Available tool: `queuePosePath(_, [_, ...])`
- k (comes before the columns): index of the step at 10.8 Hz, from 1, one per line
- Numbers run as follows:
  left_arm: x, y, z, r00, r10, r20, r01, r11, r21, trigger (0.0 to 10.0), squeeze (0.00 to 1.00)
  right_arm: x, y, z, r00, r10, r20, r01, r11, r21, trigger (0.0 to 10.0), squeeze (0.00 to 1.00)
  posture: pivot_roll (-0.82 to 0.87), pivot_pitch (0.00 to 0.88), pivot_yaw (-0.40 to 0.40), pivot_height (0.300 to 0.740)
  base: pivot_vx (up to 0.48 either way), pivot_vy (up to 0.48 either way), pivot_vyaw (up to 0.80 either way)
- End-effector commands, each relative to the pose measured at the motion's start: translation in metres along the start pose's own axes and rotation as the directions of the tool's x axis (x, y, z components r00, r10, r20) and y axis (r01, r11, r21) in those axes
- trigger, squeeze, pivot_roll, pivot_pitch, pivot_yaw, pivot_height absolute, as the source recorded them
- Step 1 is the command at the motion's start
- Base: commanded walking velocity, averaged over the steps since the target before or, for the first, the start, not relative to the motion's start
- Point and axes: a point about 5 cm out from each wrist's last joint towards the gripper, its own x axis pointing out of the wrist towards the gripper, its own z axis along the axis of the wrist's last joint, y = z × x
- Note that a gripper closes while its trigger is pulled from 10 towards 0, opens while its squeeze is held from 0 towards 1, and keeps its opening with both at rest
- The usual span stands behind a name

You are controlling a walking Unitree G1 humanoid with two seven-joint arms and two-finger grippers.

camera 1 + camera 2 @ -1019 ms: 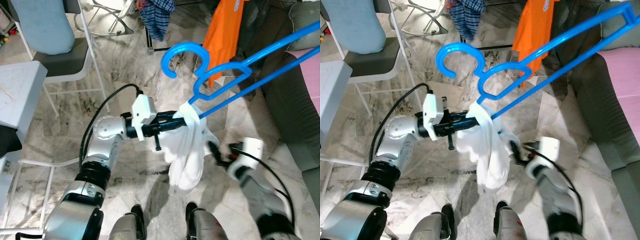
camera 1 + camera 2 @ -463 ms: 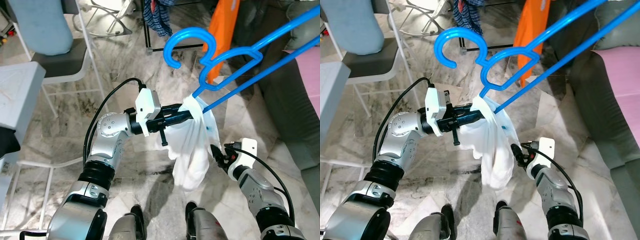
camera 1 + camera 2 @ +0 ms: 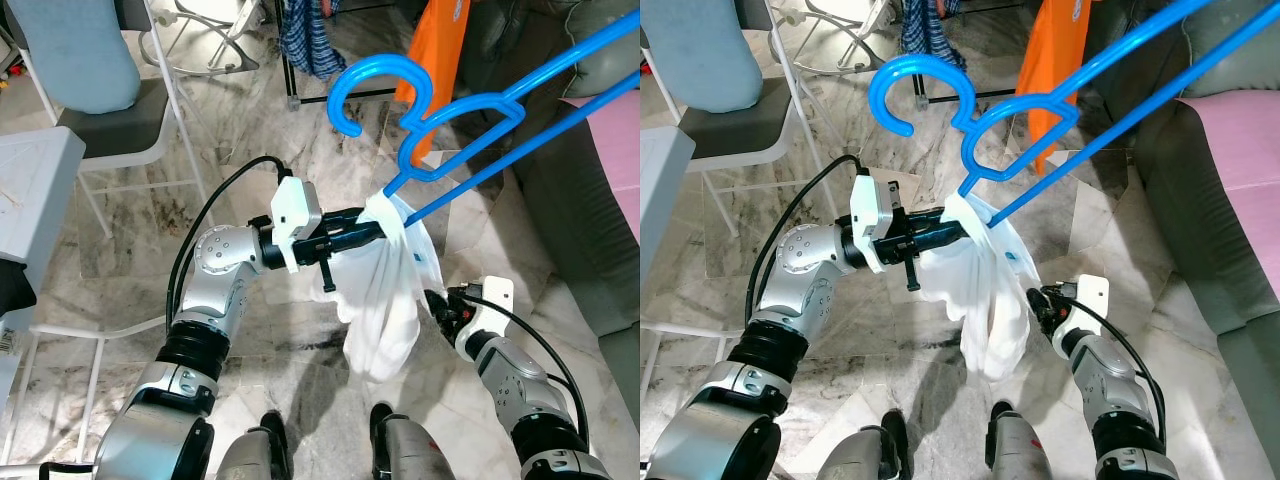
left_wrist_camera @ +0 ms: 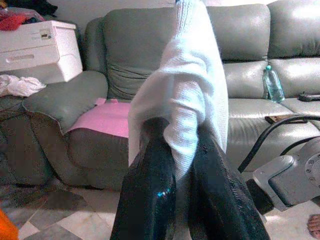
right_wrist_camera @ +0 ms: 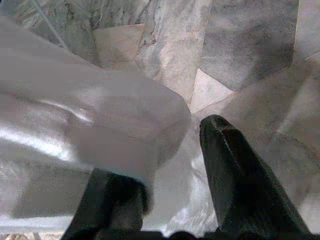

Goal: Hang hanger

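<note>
A large blue plastic hanger [image 3: 470,130] slants up to the right, its hook [image 3: 365,90] pointing up and left. A white garment [image 3: 385,300] is bunched on the hanger's lower corner and droops toward the floor. My left gripper [image 3: 375,226] is level in front of me and shut on the top of that garment at the hanger's corner; the left wrist view shows both black fingers [image 4: 150,170] pinching the white knit [image 4: 185,90]. My right gripper [image 3: 437,304] sits low, against the garment's lower right edge. It is open, with cloth [image 5: 85,115] draped over one finger [image 5: 230,165].
A white chair with a pale blue cover [image 3: 80,50] stands at the back left, beside a white box [image 3: 25,190]. A plaid garment [image 3: 305,35] and an orange garment [image 3: 440,40] hang at the back. A grey sofa [image 3: 590,220] with a pink cloth [image 3: 620,130] runs along the right.
My right gripper has barely moved from the garment's edge. The left gripper, hanger and garment have risen slightly. The camera has shifted a little.
</note>
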Motion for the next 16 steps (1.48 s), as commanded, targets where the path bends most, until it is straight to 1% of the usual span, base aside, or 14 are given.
queuePosePath(1, [-0.001,0.0,0.006,0.999,0.001,0.034,-0.002,1.0,0.022,0.0,0.0,-0.003,-0.002,-0.012,0.999,-0.013,-0.046,0.015,1.0,0.025,0.0,0.0,-0.24,0.247,0.061,0.74,0.0,0.0,0.0])
queuePosePath(3, [-0.001,0.0,0.006,0.999,0.001,0.034,-0.002,1.0,0.022,0.0,0.0,-0.003,-0.002,-0.012,0.999,-0.013,-0.046,0.015,1.0,0.025,0.0,0.0,-0.24,0.247,0.061,0.74,0.0,0.0,0.0])
queuePosePath(4, [-0.033,-0.004,-0.036,0.972,0.186,-0.144,-0.193,0.981,-0.034,0.0,0.0,-0.018,-0.046,0.042,0.966,-0.209,0.149,0.205,0.978,0.04,0.0,0.0,-0.31,0.243,0.067,0.74,0.0,0.0,0.0])
queuePosePath(5, [-0.087,-0.029,-0.09,0.834,0.378,-0.402,-0.428,0.903,-0.04,0.0,0.0,-0.055,-0.081,0.117,0.81,-0.399,0.43,0.394,0.913,0.106,0.0,0.0,-0.31,0.238,0.068,0.74,0.0,0.0,0.0])
queuePosePath(7, [-0.084,-0.028,-0.088,0.836,0.382,-0.394,-0.429,0.903,-0.037,0.0,0.0,-0.048,-0.072,0.113,0.818,-0.381,0.431,0.367,0.923,0.119,0.0,0.0,-0.31,0.236,0.073,0.74,0.0,0.0,0.0])
queuePosePath(8, [-0.085,-0.026,-0.088,0.833,0.392,-0.39,-0.439,0.898,-0.036,0.0,0.0,-0.046,-0.068,0.118,0.811,-0.374,0.45,0.357,0.926,0.126,0.0,0.0,-0.31,0.237,0.074,0.74,0.0,0.0,0.0])
queuePosePath(9, [-0.086,-0.027,-0.092,0.813,0.416,-0.407,-0.458,0.889,-0.005,0.0,0.0,-0.046,-0.062,0.126,0.805,-0.373,0.462,0.352,0.926,0.133,0.0,0.0,-0.31,0.239,0.074,0.74,0.0,0.0,0.0])
queuePosePath(10, [-0.086,-0.028,-0.092,0.81,0.427,-0.403,-0.465,0.885,0.003,0.0,0.0,-0.046,-0.06,0.128,0.809,-0.363,0.462,0.35,0.929,0.118,0.0,0.0,-0.31,0.239,0.072,0.74,0.0,0.0,0.0])
queuePosePath(11, [-0.087,-0.028,-0.093,0.808,0.432,-0.4,-0.471,0.882,0.003,0.0,0.0,-0.045,-0.058,0.128,0.812,-0.358,0.462,0.342,0.932,0.121,0.0,0.0,-0.31,0.238,0.071,0.74,0.0,0.0,0.0])
queuePosePath(13, [-0.089,-0.04,-0.099,0.815,0.42,-0.399,-0.462,0.887,-0.01,0.0,0.0,-0.041,-0.059,0.126,0.811,-0.391,0.435,0.365,0.919,0.147,0.0,0.0,-0.31,0.234,0.068,0.74,0.0,0.0,0.0])
queuePosePath(14, [-0.09,-0.049,-0.103,0.811,0.426,-0.4,-0.473,0.881,-0.02,0.0,0.0,-0.038,-0.061,0.124,0.811,-0.414,0.413,0.38,0.91,0.166,0.0,0.0,-0.31,0.234,0.068,0.74,0.0,0.0,0.0])
queuePosePath(15, [-0.094,-0.063,-0.111,0.805,0.409,-0.43,-0.468,0.883,-0.036,0.0,0.0,-0.034,-0.062,0.118,0.811,-0.445,0.379,0.409,0.896,0.174,0.0,0.0,-0.3,0.228,0.066,0.74,0.0,0.0,0.0])
queuePosePath(16, [-0.097,-0.076,-0.119,0.794,0.408,-0.451,-0.486,0.871,-0.067,0.0,0.0,-0.028,-0.062,0.11,0.813,-0.471,0.343,0.429,0.882,0.195,0.0,0.0,-0.31,0.225,0.063,0.74,0.0,0.0,0.0])
